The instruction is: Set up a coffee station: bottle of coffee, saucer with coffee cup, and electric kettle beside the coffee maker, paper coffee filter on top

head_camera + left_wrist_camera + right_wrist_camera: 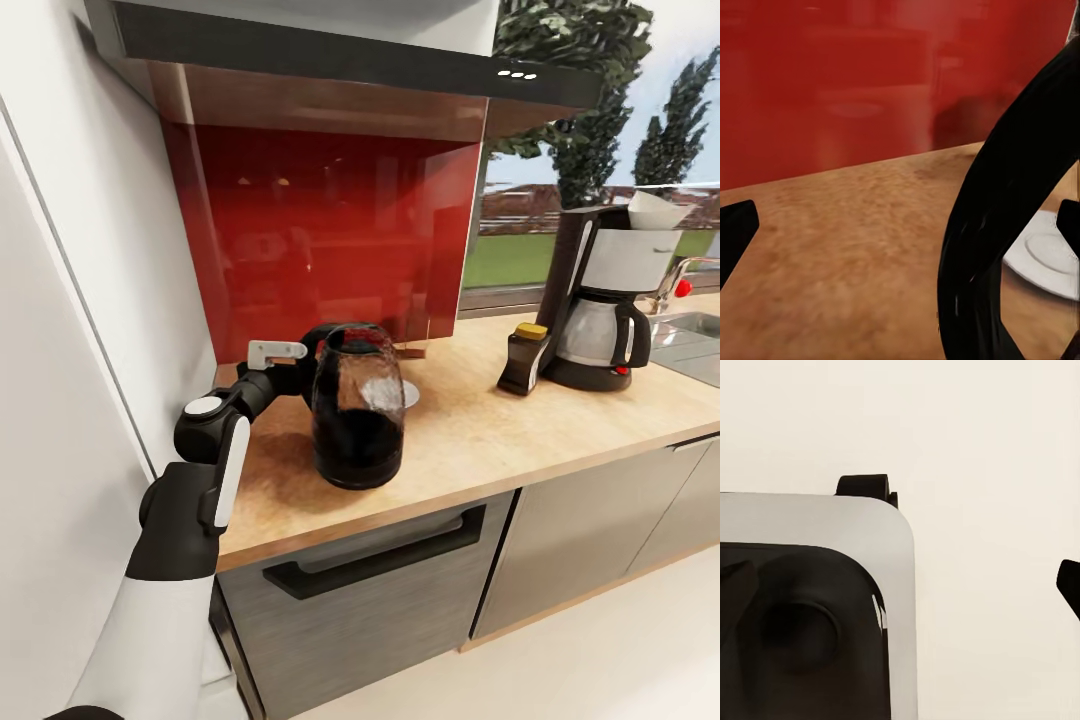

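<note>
A dark hood (330, 55) hangs over red panel (330, 220); sink (695, 340) and tap (672, 282) sit below a window showing trees (590, 90).

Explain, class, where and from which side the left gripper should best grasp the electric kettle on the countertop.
Probably by the black handle, approached from the wall side where the left arm already reaches. The electric kettle stands upright, its glass body looks too wide and bulbous for the fingers, and the handle loop faces that arm.
</note>
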`<state>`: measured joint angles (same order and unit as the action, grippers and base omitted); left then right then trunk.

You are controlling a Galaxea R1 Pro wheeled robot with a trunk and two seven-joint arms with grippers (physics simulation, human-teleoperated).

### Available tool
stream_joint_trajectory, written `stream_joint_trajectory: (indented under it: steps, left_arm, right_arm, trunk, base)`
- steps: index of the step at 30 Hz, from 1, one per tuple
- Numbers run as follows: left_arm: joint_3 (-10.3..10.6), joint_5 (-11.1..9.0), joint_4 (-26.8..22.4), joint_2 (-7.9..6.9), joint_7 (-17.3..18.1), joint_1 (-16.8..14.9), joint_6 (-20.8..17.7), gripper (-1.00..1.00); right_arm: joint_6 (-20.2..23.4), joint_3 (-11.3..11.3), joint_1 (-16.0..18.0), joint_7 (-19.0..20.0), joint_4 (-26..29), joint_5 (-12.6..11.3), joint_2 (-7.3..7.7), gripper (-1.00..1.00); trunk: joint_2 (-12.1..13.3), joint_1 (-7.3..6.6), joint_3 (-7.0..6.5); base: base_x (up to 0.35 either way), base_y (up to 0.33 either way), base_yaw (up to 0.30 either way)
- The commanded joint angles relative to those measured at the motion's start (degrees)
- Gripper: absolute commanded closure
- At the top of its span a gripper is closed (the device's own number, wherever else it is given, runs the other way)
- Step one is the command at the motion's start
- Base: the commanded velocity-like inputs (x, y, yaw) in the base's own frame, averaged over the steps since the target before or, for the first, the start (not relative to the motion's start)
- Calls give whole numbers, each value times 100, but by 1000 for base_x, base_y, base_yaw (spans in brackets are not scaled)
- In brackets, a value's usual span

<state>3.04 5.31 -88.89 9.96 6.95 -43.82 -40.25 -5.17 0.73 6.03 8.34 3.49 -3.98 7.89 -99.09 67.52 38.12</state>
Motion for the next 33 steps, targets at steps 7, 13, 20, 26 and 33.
stream_joint_trajectory:
  steps: [7,13,20,26,33]
  left_arm:
    - [-5,39,-6,3,140,-4,-26,-100]
    - [-5,34,0,3,147,-4,-26,-100]
    - [-5,38,3,3,148,-4,-26,-100]
    - [-5,40,10,3,148,-4,-26,-100]
    - [-5,40,23,3,148,-4,-31,-100]
  right_arm:
    - [-19,7,4,28,-6,-42,2,-100]
    - [-19,7,4,29,-6,-42,2,-100]
    - [-19,7,4,27,-6,-42,2,-100]
    - [-19,7,4,27,-6,-42,2,-100]
    - [-19,7,4,27,-6,-42,2,-100]
  trunk:
    - [-3,-1,6]
    - [-3,-1,6]
    - [-3,-1,6]
    - [-3,-1,6]
    - [-3,-1,6]
  base:
    - [0,0,0]
    - [0,0,0]
    - [0,0,0]
    - [0,0,0]
    - [0,0,0]
